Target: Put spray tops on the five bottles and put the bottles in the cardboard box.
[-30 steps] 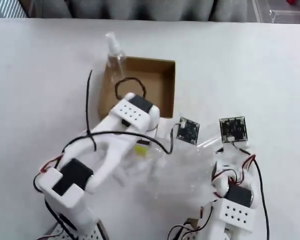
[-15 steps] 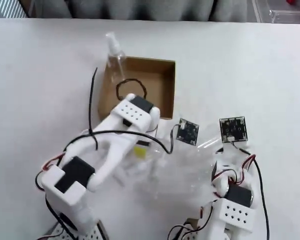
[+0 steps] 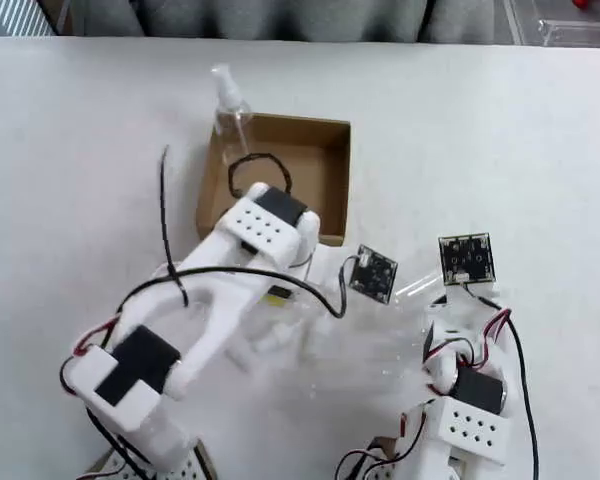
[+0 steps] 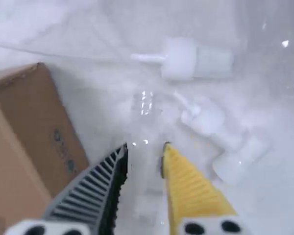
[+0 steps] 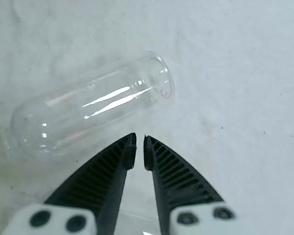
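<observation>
Near the middle of the worktop (image 3: 500,130), a cardboard box (image 3: 332,180), open side up. At its far left corner, a topped bottle (image 3: 228,108), upright; whether inside the wall or just outside, impossible to tell.

Just beside the box's near wall, the left gripper (image 4: 143,147), low over the worktop, its grey and yellow fingers clamped on a clear bottle (image 4: 144,105) that reaches out past the fingertips. Beyond that bottle, several spray tops (image 4: 196,61) loose on the worktop, near one another, each on its side.

By the near right edge, the right gripper (image 5: 136,146), black fingers all but together, only a sliver of gap, nothing between them. Just past its tips, a lying bottle (image 5: 93,110), flat on its side across the fingers' line, apart from them.

Between the two arms in the high view, more clear plastic on the worktop, outlines too faint to count.
</observation>
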{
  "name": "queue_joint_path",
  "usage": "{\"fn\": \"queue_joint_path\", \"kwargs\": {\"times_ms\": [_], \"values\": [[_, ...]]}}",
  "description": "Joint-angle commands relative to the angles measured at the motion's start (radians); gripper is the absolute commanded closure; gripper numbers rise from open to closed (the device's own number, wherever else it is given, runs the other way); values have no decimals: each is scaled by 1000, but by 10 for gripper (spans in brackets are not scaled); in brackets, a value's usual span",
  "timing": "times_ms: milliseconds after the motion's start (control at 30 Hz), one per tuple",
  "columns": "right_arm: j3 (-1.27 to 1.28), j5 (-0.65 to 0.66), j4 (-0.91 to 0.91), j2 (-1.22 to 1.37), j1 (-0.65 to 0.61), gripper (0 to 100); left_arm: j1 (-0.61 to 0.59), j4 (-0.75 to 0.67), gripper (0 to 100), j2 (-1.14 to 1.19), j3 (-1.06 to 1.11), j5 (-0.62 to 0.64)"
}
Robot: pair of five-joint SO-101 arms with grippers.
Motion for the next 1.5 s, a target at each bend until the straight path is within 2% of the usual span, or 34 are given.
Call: {"fn": "queue_joint_path", "kwargs": {"times_ms": [0,200,400,467,867,1033,1167,1467], "values": [[-8,-2,-22,-10,5,981,-12,5,980,18,-2,-11],[-6,-2,-22,-10,5,981,-18,5,954,18,-6,-9],[-6,-2,-22,-10,5,981,-19,97,793,18,-126,35],[-6,-2,-22,-10,5,981,-19,118,770,18,-150,34],[-6,-2,-22,-10,5,981,-91,37,766,19,-150,3],[-6,-2,-22,-10,5,981,-116,48,770,28,-149,-118],[-6,-2,-22,-10,5,981,-117,41,771,30,-141,-124],[3,32,-22,-12,5,981,-116,-195,766,30,29,-127]]}}
